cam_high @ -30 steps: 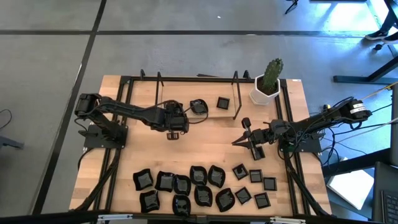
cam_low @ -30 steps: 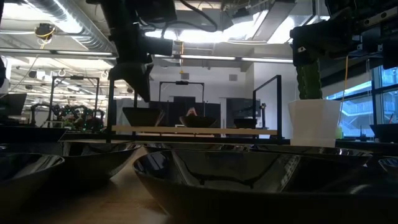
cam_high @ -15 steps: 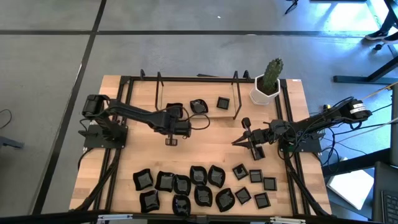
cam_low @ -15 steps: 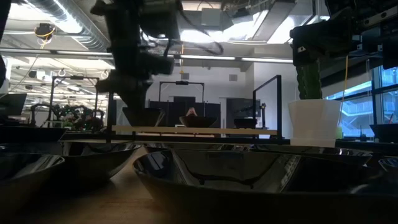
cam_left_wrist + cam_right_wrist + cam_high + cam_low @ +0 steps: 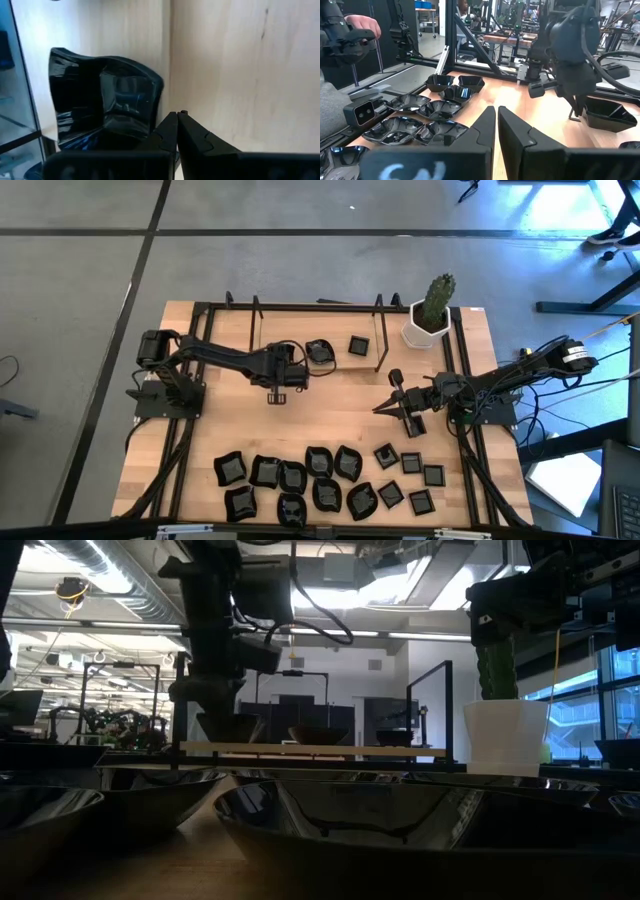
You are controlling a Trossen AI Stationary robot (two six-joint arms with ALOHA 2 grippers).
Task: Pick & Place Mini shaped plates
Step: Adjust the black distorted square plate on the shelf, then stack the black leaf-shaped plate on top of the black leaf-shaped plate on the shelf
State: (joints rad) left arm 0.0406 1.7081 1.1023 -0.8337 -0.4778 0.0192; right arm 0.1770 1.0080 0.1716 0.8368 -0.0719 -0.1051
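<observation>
Most of the work is not yet done, as far as I can judge. On the wooden table only three small black plates lie at the far side, inside the black metal frame: a wavy plate, a rounded plate and a flat square plate. The big group of plates lies along the near edge of the table, more than a dozen pieces, some touching or overlapping each other. If the far side is the target place, then only a few pieces are moved and nearly all are left.

The left gripper is over the middle of the table, just beside the wavy plate, on the near side of it. Its fingers are pressed together and they hold nothing. In the left wrist view the wavy plate lies flat on the wood just past the fingertips, to one side of them, not between them and, as far as I can see, not touching. So this plate looks already put down, and the gripper is free.

The right gripper waits over the right part of the table, between the cactus pot and the square plates of the near group. Its fingers are almost pressed together and empty. A person's hand is seen beyond the table.
</observation>
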